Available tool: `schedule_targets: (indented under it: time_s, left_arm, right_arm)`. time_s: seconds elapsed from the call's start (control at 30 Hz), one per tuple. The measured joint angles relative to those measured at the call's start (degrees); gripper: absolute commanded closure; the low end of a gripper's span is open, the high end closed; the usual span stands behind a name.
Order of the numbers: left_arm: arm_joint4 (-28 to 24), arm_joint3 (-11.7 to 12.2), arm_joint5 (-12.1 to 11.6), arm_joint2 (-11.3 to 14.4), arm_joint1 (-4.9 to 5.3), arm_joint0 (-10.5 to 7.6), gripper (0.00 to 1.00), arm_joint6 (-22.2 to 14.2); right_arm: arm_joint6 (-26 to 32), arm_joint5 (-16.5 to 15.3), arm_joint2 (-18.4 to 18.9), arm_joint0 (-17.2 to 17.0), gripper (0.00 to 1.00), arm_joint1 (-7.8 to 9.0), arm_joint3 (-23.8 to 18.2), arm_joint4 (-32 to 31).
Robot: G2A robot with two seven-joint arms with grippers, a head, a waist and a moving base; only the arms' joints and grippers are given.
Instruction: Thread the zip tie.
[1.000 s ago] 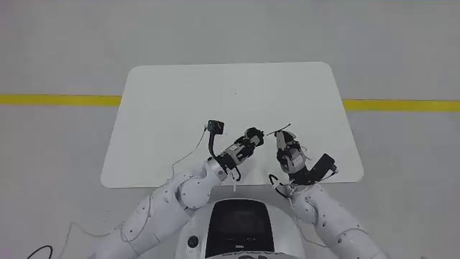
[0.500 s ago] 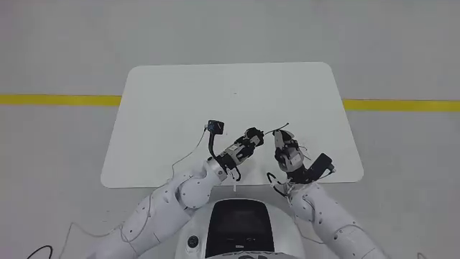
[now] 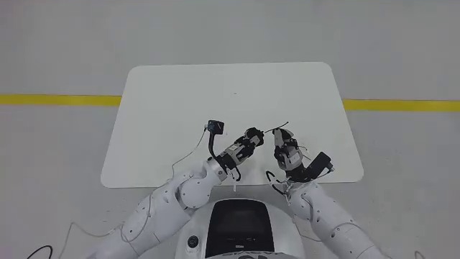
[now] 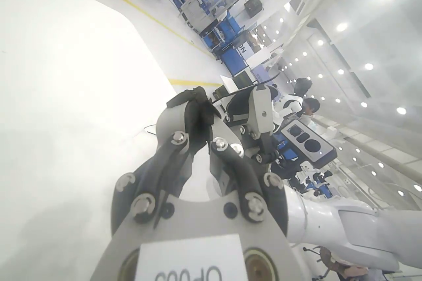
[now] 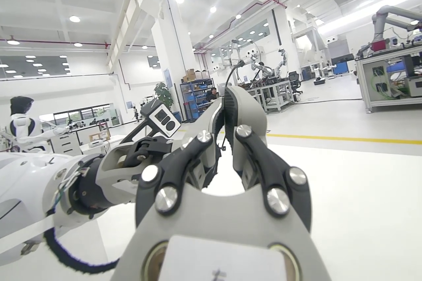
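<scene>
With my left tool and right tool both clamped on the zip tie, its springy tail could miss the head.

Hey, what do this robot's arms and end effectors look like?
The left arm and right arm have glossy white rounded shells. The left end effector and right end effector each have a grey plate with a white label, black linkages with silver bolts, and pale grey fingers. A black cable loops at the right wrist.
</scene>
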Motion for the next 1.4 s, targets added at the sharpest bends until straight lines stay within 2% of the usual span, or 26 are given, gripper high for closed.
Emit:
schedule_targets:
  time_s: [0.6,1.4]
  left_arm:
    - [0.0,0.0,0.0,0.0,0.00,0.00,1.00,0.0]
    - [0.0,0.0,0.0,0.0,0.00,0.00,1.00,0.0]
  right_arm:
    - [-0.2,0.0,-0.5,1.3,1.00,-0.84,1.8,0.0]
    - [0.1,0.0,-0.3,1.3,1.00,-1.28,2.6,-0.5]
